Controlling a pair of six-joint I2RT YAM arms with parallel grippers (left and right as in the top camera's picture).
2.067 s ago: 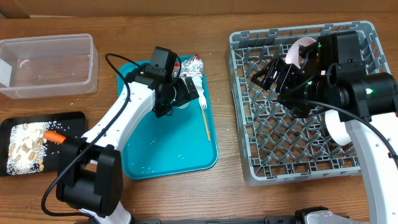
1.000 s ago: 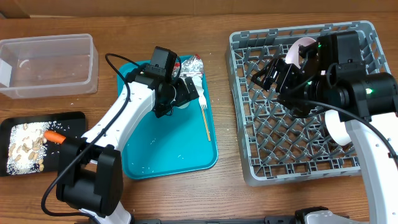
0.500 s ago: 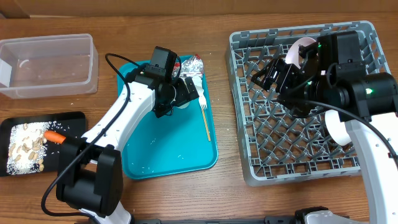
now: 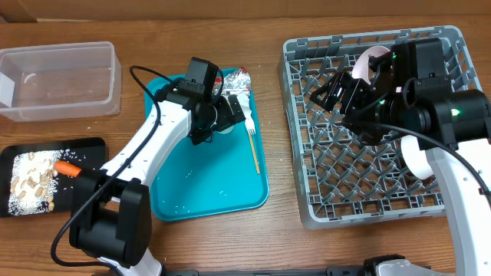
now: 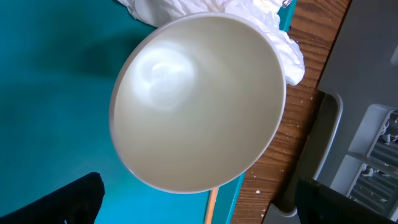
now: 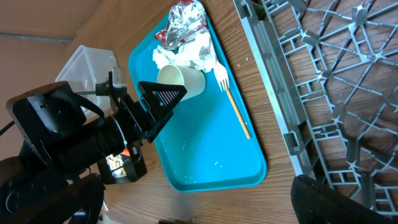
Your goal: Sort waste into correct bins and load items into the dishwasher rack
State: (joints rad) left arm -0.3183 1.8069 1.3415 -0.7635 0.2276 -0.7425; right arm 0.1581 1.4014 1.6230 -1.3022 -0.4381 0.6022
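A white cup [image 5: 199, 99] lies on its side on the teal tray [image 4: 207, 180], its mouth facing my left gripper [image 5: 199, 208]. That gripper is open, its black fingers [image 5: 81, 199] apart just short of the rim. Beside the cup [image 6: 181, 82] lie crumpled napkins [image 6: 200, 53], a foil wrapper [image 4: 234, 79] and the yellow-handled fork [image 4: 252, 144]. My right gripper [image 4: 328, 93] hangs open and empty over the grey dishwasher rack [image 4: 337, 184], where a white plate [image 4: 374, 60] stands on edge. The carrot [image 4: 67, 167] and beige food bits lie in the black tray [image 4: 88, 146].
The clear tub [image 4: 61, 77] stands at the back left. Another white dish [image 4: 418, 165] sits in the rack's right half, partly under my right arm. My left arm [image 4: 146, 149] stretches across the table between the black tray and the teal tray.
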